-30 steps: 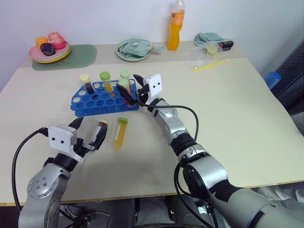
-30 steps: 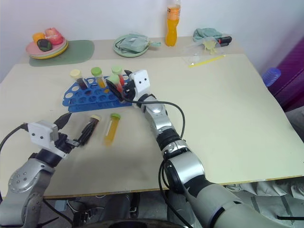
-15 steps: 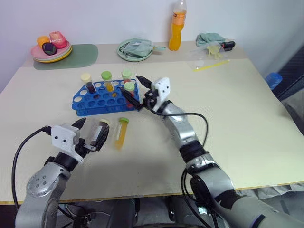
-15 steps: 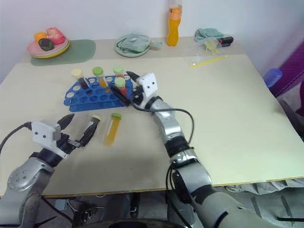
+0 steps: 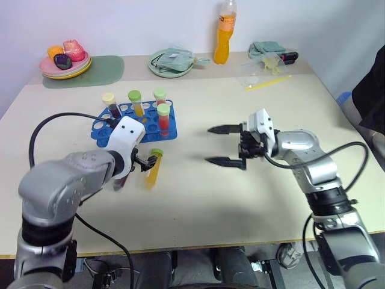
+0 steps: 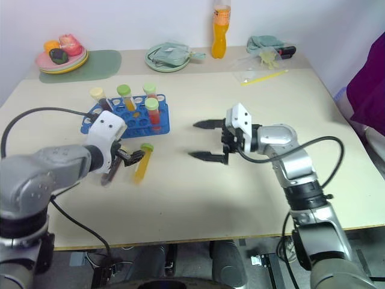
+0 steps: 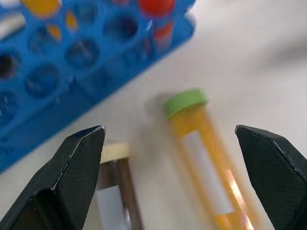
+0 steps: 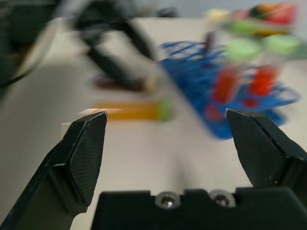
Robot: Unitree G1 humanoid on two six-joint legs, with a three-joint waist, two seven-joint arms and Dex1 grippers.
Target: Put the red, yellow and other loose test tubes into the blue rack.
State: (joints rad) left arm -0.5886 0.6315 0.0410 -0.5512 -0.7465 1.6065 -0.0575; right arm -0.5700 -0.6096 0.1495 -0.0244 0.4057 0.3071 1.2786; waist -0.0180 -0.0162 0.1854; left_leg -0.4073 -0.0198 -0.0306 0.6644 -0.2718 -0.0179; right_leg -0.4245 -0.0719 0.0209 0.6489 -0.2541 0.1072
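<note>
Beige surface [image 5: 271,192] stretches across the room, with the blue rack [image 5: 110,129] toward its far left side holding four capped tubes upright. Two loose tubes lie just in front of the rack: a yellow tube [image 7: 201,143] with a green cap and a dark tube [image 7: 115,191] with a cream cap, side by side. The left hand [image 7: 168,158] hangs over both, fingers spread wide, holding nothing. The right hand [image 5: 225,145] hovers mid-surface, well apart from the rack, fingers wide and empty, pointing toward the rack.
</note>
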